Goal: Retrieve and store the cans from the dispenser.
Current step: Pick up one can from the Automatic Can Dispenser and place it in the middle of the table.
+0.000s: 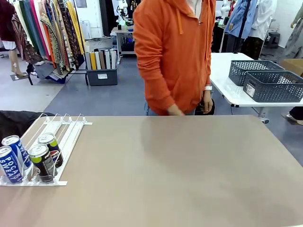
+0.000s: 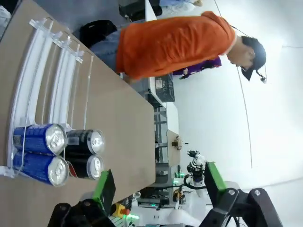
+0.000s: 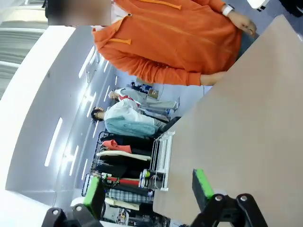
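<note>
Beige table [image 1: 189, 179] carries the sloped dispenser [image 1: 66, 135]; its four cans [image 1: 43, 161] crowd the low front end, probably gravity-fed for picking; left gripper [image 2: 158, 182] and right gripper [image 3: 147, 189] gape empty

Worktop [image 1: 180, 175]: plain beige-grey. Dispenser [image 1: 71, 135]: clear plastic, white dividers. Two Pocari cans [image 1: 9, 165]: blue with white lettering, silver tops. Two dark cans [image 1: 43, 163]: black, yellow-green band near top, red-white-blue round logo, silver tops. Person's hoodie [image 1: 173, 52]: solid orange; watch [image 1: 208, 88] white. Baskets [image 1: 274, 85]: dark grey mesh, white label. Left tool [image 2: 158, 182], right tool [image 3: 147, 187]: black with bright green. Floor [image 1: 104, 101]: grey-blue. Hanging clothes [image 1: 61, 28]: mixed yellow, green, red, some patterned.
</note>
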`<state>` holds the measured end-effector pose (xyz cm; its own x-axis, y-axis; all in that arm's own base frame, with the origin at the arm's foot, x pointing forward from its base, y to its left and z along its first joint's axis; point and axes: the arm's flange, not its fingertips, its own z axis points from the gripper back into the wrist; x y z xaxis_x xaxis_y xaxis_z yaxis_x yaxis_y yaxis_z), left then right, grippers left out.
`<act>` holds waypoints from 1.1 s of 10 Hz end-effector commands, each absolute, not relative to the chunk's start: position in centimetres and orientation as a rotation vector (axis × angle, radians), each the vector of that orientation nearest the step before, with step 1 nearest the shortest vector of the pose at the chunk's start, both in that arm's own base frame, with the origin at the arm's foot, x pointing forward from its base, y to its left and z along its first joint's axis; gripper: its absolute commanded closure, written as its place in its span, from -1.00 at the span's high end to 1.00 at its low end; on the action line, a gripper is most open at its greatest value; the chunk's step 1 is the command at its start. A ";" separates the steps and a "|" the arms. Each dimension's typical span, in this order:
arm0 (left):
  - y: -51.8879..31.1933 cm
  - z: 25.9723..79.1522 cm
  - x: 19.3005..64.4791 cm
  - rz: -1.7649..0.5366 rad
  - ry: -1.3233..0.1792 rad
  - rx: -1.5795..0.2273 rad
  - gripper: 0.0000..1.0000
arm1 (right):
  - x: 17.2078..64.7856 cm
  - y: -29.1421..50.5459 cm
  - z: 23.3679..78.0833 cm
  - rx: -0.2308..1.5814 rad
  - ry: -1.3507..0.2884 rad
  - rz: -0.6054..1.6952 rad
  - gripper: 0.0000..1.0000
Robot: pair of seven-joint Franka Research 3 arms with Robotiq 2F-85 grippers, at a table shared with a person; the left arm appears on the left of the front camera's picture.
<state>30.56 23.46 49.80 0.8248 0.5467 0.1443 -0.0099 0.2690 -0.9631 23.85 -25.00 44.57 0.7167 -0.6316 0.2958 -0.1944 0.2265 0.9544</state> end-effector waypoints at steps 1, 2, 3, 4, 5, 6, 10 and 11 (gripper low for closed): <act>23.6 50.9 29.2 0.377 -0.511 -1.269 1.00 | 22.4 -24.9 45.8 1.344 -0.754 -0.323 1.00; 23.6 50.9 29.2 0.377 -0.511 -1.269 1.00 | 22.4 -24.9 45.8 1.344 -0.754 -0.323 1.00; 23.6 50.9 29.2 0.377 -0.511 -1.269 1.00 | 22.4 -24.9 45.8 1.344 -0.754 -0.323 1.00; 23.6 50.9 29.2 0.377 -0.511 -1.269 1.00 | 22.4 -24.9 45.8 1.344 -0.754 -0.323 1.00; 23.6 50.9 29.2 0.377 -0.511 -1.269 1.00 | 22.4 -24.9 45.8 1.344 -0.754 -0.323 1.00; 23.6 50.9 29.2 0.377 -0.511 -1.269 1.00 | 22.4 -24.9 45.8 1.344 -0.754 -0.323 1.00; 22.9 52.0 28.8 0.369 -0.500 -1.132 1.00 | 22.4 -24.9 45.8 1.344 -0.754 -0.323 1.00; 20.9 54.2 28.5 0.266 -0.495 -0.975 1.00 | 22.4 -24.9 45.8 1.344 -0.754 -0.323 1.00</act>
<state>29.28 22.64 52.07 0.8429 0.4986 0.2021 -0.0126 0.3939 -0.9191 22.36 -24.73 45.42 0.7319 -0.6160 0.2913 -0.1897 0.2264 0.9554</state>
